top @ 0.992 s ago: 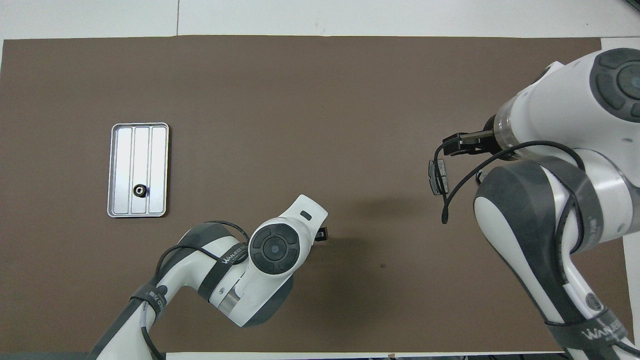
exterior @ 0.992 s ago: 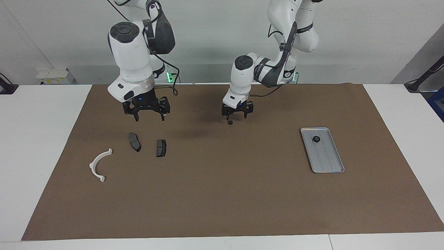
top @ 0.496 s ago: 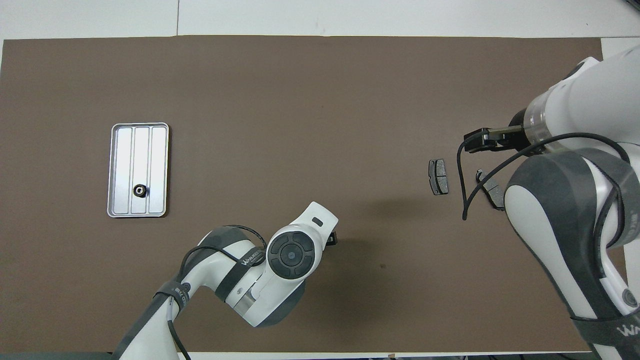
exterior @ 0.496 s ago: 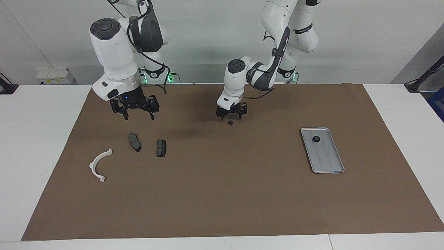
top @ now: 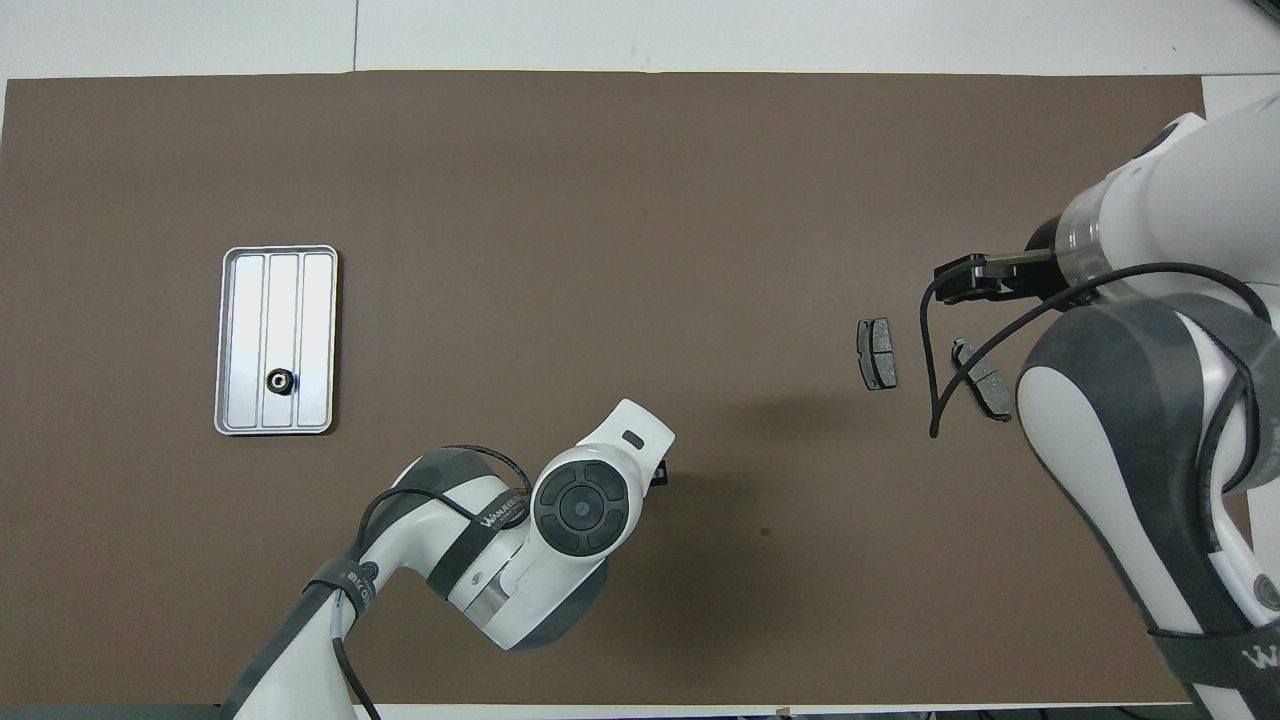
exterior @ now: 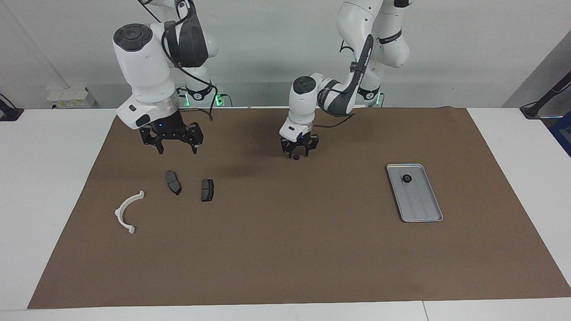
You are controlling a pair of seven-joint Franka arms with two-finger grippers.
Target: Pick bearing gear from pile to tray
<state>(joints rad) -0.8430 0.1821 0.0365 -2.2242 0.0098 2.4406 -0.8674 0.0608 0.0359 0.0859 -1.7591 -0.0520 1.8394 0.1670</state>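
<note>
Left tool [exterior: 295,155]: low over a small black part [exterior: 295,158], grip unclear;
Right tool [exterior: 175,148]: raised, jaws apart, empty;
Tray [exterior: 424,209]: one black part [exterior: 407,178]

White table [exterior: 58,187] covered across most of top by brown mat [exterior: 294,249]; table seam seen near front edge. Plain pale grey wall [exterior: 468,49] at back, evenly lit. White power strip [exterior: 69,97] set at table's rear edge, toward right arm's end. Dark stand [exterior: 546,100] and blue object [exterior: 563,129] seen toward left arm's end.
</note>
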